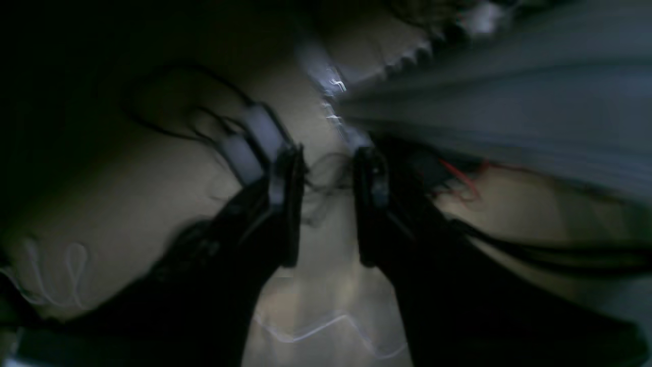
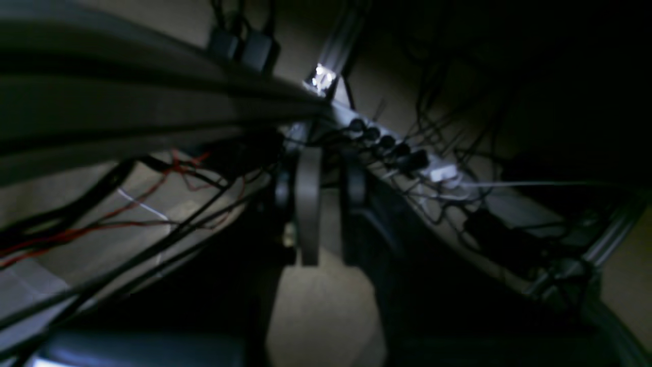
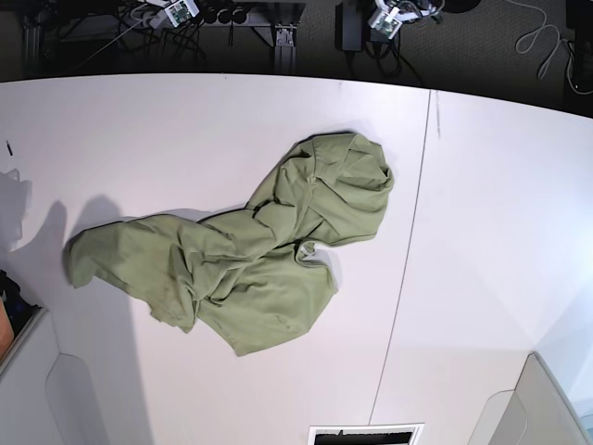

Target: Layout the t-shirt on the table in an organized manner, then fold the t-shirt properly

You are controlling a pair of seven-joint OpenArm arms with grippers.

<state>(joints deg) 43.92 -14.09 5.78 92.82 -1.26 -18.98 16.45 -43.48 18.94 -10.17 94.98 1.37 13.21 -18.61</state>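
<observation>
T-shirt: an olive-green t-shirt (image 3: 243,252) lies crumpled at the centre of the base view, stretching from the left-centre up toward the upper middle of the frame, bunched in folds rather than spread flat.
Tag: a small white tag (image 3: 306,250) shows near the middle of the garment, just right of its centre.
Table: the white table (image 3: 482,232) fills nearly the whole base view; a thin dark seam (image 3: 408,250) runs top to bottom just right of the shirt, apart from the cloth.
Shadows: grey shadows fall on the tabletop at the left of the base view, beside the shirt's left end.
Left gripper: seen in the left wrist view, dim and blurred; the left gripper (image 1: 328,204) shows two dark fingers (image 1: 290,204) standing apart with a clear gap and nothing between them. It points at cables and a pale floor, not at the shirt.
Right gripper: in the right wrist view, the right gripper (image 2: 326,204) has its fingers (image 2: 308,204) close together with a narrow gap, nothing visibly held; whether it is fully closed cannot be told. Behind it hang tangled black and red cables (image 2: 127,204).
Contact: neither arm touches the shirt in the base view.
</observation>
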